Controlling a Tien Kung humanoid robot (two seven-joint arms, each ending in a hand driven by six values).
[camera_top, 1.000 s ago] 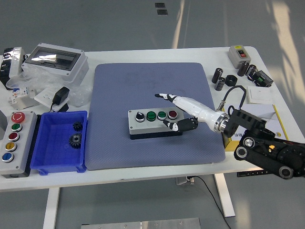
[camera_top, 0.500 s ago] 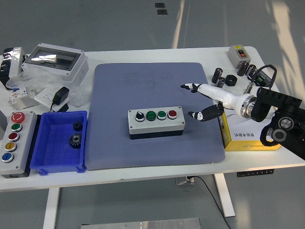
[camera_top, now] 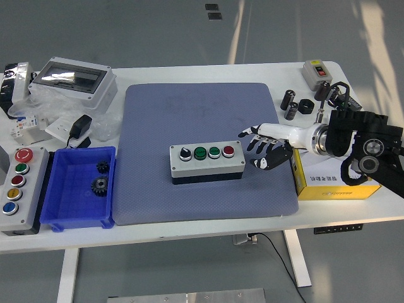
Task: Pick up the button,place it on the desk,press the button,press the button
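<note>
The grey button box lies flat in the middle of the blue-grey mat. Its top carries a black selector, two green buttons and a red button at the right end. My right hand hovers just right of the box, close to the red button but apart from it. Its white index finger points left toward the box, and the other fingers hang loosely spread, holding nothing. The left arm is out of the picture.
A blue bin with two black gears sits left of the mat, beside a second button box. A grey enclosure and a black adapter lie at the back left. A yellow box, black cylinders and a switch box stand at the right.
My right hand pulled back to the right off the button box, then came back left toward the box's right end. Its curled fingers loosened and spread. The box has not moved.
</note>
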